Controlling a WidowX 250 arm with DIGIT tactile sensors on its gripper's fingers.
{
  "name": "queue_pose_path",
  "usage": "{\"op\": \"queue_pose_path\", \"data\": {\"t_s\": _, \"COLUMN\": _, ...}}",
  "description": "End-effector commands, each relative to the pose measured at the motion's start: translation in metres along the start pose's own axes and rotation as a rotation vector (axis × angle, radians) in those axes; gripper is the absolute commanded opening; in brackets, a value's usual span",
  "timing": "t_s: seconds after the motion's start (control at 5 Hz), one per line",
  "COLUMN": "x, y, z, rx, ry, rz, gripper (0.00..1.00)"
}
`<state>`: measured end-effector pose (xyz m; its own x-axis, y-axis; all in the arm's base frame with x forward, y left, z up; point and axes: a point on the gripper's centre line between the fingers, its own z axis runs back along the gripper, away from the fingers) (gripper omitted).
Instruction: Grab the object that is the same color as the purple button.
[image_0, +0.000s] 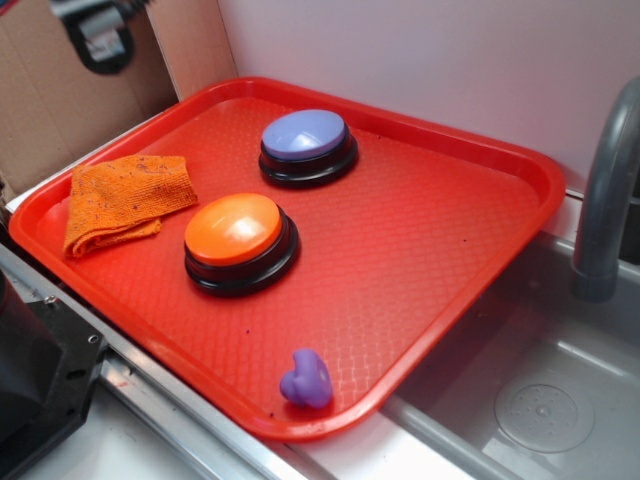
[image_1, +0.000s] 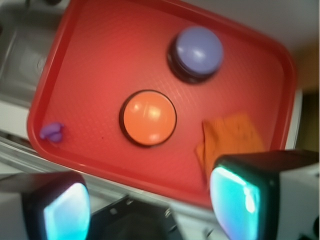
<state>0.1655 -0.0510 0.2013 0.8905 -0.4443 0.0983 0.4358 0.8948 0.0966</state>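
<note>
The object, a small glossy purple lumpy piece (image_0: 306, 379), lies near the front edge of the red tray (image_0: 450, 260); in the wrist view the object (image_1: 52, 132) sits by the tray's left edge. The purple button (image_0: 305, 146) with its black base stands at the tray's back; the wrist view shows the button (image_1: 196, 52) at upper right. My gripper (image_1: 150, 210) hangs high above the tray's left side, open, with nothing between its teal pads (image_1: 235, 202). In the exterior view only a blurred part of the arm shows at the top left.
An orange-topped button (image_0: 240, 241) stands mid-tray. A folded orange cloth (image_0: 120, 200) lies at the tray's left. A metal sink basin (image_0: 540, 400) with a grey faucet (image_0: 605, 190) is to the right. Cardboard (image_0: 50, 90) stands behind. A black block (image_0: 40, 385) sits front left.
</note>
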Motion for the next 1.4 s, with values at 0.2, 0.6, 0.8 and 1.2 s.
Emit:
{"op": "queue_pose_path", "data": {"t_s": 0.2, "x": 0.030, "y": -0.058, "z": -0.054, "rx": -0.192, "ry": -0.181, "rz": -0.727, "gripper": 1.00}}
{"op": "queue_pose_path", "data": {"t_s": 0.6, "x": 0.020, "y": -0.102, "z": -0.099, "rx": -0.363, "ry": -0.218, "rz": -1.203, "gripper": 1.00}}
{"op": "queue_pose_path", "data": {"t_s": 0.8, "x": 0.011, "y": -0.116, "z": -0.117, "rx": -0.429, "ry": -0.182, "rz": -1.354, "gripper": 1.00}}
{"op": "queue_pose_path", "data": {"t_s": 1.2, "x": 0.009, "y": -0.130, "z": -0.150, "rx": -0.447, "ry": -0.190, "rz": -1.354, "gripper": 1.00}}
